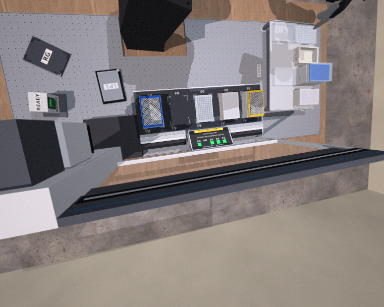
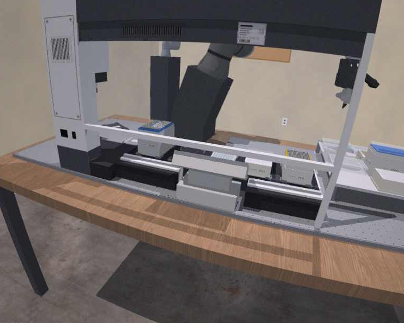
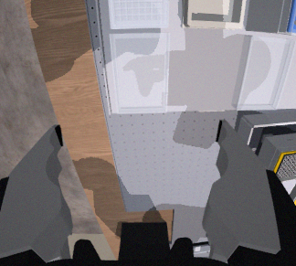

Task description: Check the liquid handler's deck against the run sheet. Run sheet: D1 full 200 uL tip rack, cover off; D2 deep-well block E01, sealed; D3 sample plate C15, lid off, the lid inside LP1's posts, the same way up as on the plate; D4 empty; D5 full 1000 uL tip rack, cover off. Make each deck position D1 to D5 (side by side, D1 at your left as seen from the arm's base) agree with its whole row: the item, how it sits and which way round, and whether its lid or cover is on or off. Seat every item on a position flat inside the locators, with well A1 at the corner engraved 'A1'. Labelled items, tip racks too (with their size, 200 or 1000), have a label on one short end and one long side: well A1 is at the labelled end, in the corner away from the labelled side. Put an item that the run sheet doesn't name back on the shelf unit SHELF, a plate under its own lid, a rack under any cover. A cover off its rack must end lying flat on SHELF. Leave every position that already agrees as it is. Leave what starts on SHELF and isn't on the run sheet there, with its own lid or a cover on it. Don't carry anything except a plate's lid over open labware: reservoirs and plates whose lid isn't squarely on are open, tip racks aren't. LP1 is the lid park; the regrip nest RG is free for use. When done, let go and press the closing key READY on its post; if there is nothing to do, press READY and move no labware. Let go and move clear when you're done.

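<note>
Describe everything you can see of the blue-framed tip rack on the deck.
The blue-framed tip rack sits uncovered at the deck's end nearest the READY key. Its top is a dark perforated grid of tip holes edged by a blue rim; the exterior view shows a pale grey body below with small marks on one side. It looks flat and squarely seated. Nothing touches it from above.
</note>
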